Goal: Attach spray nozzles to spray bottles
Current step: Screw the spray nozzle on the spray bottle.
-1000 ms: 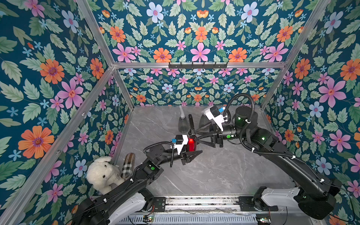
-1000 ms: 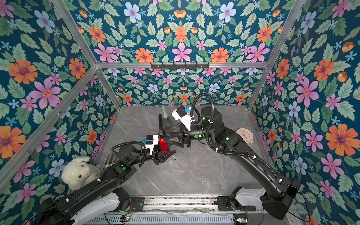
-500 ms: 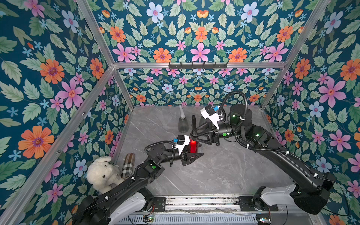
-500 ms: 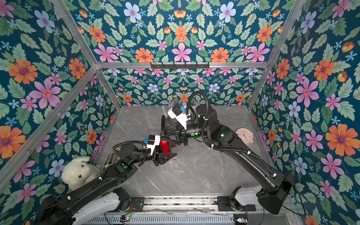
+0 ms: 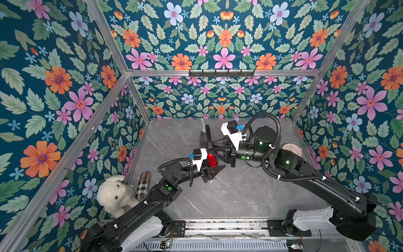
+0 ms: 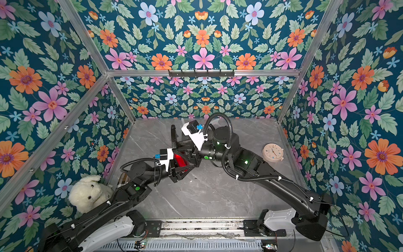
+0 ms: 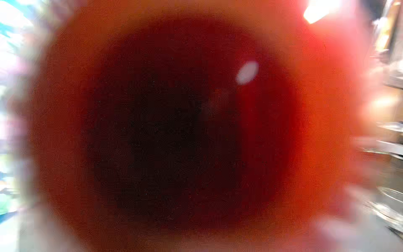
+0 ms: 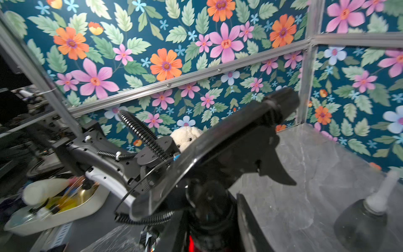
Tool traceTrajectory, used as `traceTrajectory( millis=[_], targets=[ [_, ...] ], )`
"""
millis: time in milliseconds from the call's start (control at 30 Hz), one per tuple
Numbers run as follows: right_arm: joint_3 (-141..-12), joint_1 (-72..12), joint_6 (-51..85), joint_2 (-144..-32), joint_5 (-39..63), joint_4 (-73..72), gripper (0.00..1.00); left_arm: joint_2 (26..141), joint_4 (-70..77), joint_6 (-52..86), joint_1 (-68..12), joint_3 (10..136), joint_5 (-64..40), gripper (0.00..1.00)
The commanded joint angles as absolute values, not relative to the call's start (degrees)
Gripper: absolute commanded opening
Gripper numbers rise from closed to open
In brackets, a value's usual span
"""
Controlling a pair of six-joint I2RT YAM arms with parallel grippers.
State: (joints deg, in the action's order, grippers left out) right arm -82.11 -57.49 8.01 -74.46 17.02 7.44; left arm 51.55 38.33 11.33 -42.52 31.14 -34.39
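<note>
My left gripper (image 5: 216, 166) is shut on the slim red spray bottle (image 5: 212, 158), which stands low over the table's middle. That red bottle (image 7: 174, 131) fills the left wrist view as a blur. A black spray nozzle (image 8: 239, 141) sits on the bottle's top. The jaws of my right gripper (image 8: 209, 218) stand close against both sides of its collar. In both top views the right gripper (image 6: 181, 150) reaches in from the right just above the red bottle (image 6: 180, 159). A smoky-grey spray bottle (image 8: 362, 222) stands behind, with a whitish piece sticking up from its neck.
A white plush toy (image 5: 115, 194) and a plaid oblong case (image 5: 144, 183) lie at the front left corner. A round pale clock (image 6: 272, 152) lies by the right wall. Floral walls with metal rails enclose the grey marble table (image 5: 229, 196).
The right gripper has moved left onto the black nozzle over the red bottle, and its jaws have narrowed around the collar. The left gripper has kept its hold, almost still.
</note>
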Motion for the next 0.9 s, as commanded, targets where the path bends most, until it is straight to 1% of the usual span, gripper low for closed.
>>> traceTrajectory(
  millis=[0,67,200,267,367,433,500,567,700,800,867],
  targets=[
    [-83.11,-62.72,11.3,-77.11,4.22,15.66,0.19,52.18,35.04,7.99,-42.98,32.41,-21.37,0.0],
    [-85.54,-64.9,13.08,-79.4,-1.49,18.25,0.19,52.65,34.34,6.61,-43.93,32.76,-17.66,0.0],
    [-89.1,-67.38,17.34,-83.41,-8.55,21.61,0.18,53.83,33.24,4.47,-45.59,33.29,-11.13,0.0],
    [-90.68,-68.91,17.8,-85.23,-13.68,22.95,0.17,54.59,32.47,3.75,-46.29,33.64,-8.0,0.0],
    [-92.55,-69.79,18.3,-86.92,-16.65,24.06,0.18,55.45,31.99,3.34,-46.76,33.93,-5.57,0.0],
    [-92.1,-69.83,18.8,-86.72,-17.29,23.13,0.21,55.77,32.1,3.55,-46.85,33.84,-4.3,0.0],
    [-90.61,-69.79,18.22,-85.34,-17.4,20.57,0.31,55.92,32.0,3.67,-46.9,33.79,-3.09,0.0],
    [-88.26,-69.84,16.04,-82.43,-16.11,17.4,0.43,55.99,31.56,3.6,-46.86,33.67,-3.14,0.0],
    [-86.27,-68.88,12.93,-76.5,-11.97,16.91,0.59,55.6,31.46,3.78,-46.87,32.99,-3.69,0.0],
    [-85.43,-63.48,19.06,-72.17,-4.24,19.77,0.67,55.38,32.16,3.87,-46.91,32.27,-3.87,0.0],
    [-84.32,-57.02,25.88,-70.14,1.31,20.29,0.7,55.41,32.84,3.88,-46.92,31.75,-3.47,0.0]
  ],
)
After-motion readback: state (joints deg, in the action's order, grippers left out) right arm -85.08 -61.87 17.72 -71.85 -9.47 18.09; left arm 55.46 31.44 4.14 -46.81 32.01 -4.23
